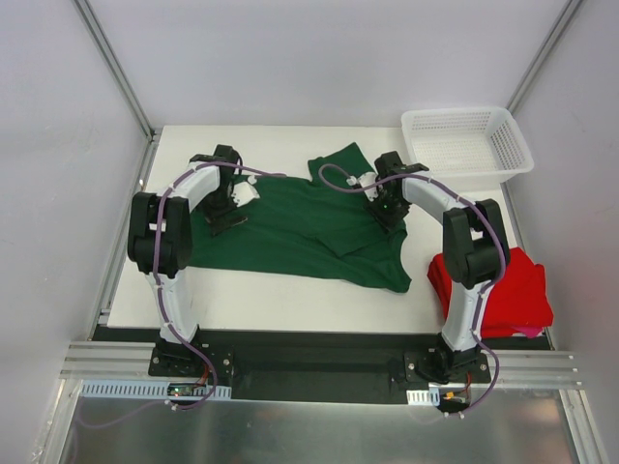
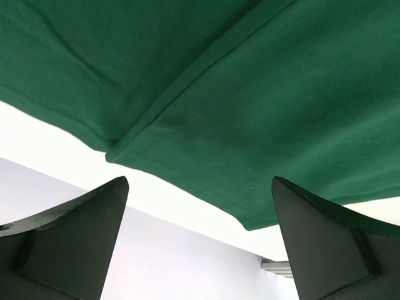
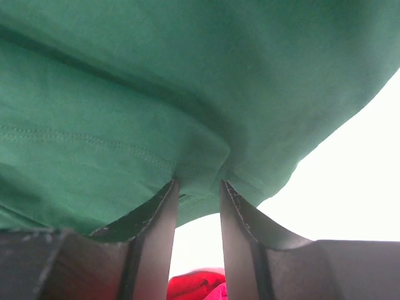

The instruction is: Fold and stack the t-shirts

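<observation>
A dark green t-shirt (image 1: 300,227) lies spread out and rumpled across the middle of the white table (image 1: 251,290). My left gripper (image 1: 229,215) stands at its left part. In the left wrist view this gripper (image 2: 199,184) is open wide, with the green hem (image 2: 250,112) just past its tips and nothing between them. My right gripper (image 1: 389,215) is at the shirt's right part. Its narrow jaws (image 3: 199,184) are slightly open over a bunched fold of green cloth (image 3: 156,94). A bright red t-shirt (image 1: 513,290) lies folded at the table's near right corner and shows below the right fingers (image 3: 194,284).
A white plastic mesh basket (image 1: 464,140) stands at the far right corner of the table. Pale walls and metal frame posts enclose the table on three sides. The right arm's base partly covers the red shirt.
</observation>
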Robot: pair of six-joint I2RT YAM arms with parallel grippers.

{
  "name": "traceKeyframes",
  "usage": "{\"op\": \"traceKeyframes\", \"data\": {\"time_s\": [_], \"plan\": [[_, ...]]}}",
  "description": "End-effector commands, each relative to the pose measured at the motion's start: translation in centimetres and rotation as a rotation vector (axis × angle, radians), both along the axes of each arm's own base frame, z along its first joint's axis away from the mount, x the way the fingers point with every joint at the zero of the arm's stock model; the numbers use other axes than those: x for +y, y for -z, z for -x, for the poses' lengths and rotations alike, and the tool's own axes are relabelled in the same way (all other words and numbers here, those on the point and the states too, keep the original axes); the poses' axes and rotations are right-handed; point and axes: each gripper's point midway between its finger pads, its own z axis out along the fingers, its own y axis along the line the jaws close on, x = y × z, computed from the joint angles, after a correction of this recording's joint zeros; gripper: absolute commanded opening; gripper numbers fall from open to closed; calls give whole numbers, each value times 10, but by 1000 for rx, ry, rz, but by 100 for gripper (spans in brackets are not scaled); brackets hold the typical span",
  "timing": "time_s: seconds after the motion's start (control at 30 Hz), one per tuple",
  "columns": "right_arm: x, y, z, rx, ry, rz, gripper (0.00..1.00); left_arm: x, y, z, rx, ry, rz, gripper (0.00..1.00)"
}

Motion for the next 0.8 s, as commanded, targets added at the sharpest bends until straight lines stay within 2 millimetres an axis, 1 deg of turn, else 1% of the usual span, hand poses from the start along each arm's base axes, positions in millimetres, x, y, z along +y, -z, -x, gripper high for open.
{"op": "traceKeyframes", "data": {"time_s": [0.0, 0.1, 0.2, 0.23, 0.27, 0.37, 0.53, 0.57, 0.6, 0.67, 0.7, 0.73, 0.77], "plan": [[2, -2, 13, 57, 7, -30, 35, -3, -16, 1, -23, 26, -14, 99], [8, 1, 21, 111, -14, -60, 34, -4, -17, -1, -28, 31, -18, 99], [8, 3, 25, 131, -20, -63, 29, -4, -19, -2, -31, 33, -20, 99], [10, 3, 27, 138, -26, -70, 29, -4, -20, -3, -36, 34, -21, 99], [12, 2, 27, 139, -26, -79, 29, -4, -20, -3, -36, 34, -21, 99], [10, 1, 26, 139, -27, -68, 24, -4, -19, -2, -32, 32, -23, 99], [7, 1, 22, 132, -35, -55, 24, -6, -19, -3, -34, 35, -24, 99], [7, 0, 21, 130, -34, -54, 26, -6, -19, -3, -34, 35, -26, 99], [6, 0, 20, 125, -32, -53, 32, -7, -19, -3, -33, 38, -26, 99], [6, -3, 16, 88, -29, -50, 38, -8, -19, -3, -33, 38, -25, 99], [7, -4, 13, 72, -33, -50, 51, -8, -18, -3, -33, 41, -27, 99], [8, -4, 11, 50, -39, -49, 58, -8, -18, -3, -33, 41, -27, 99], [8, -6, 9, 32, -63, -42, 61, -9, -18, -3, -32, 44, -27, 99]]}}
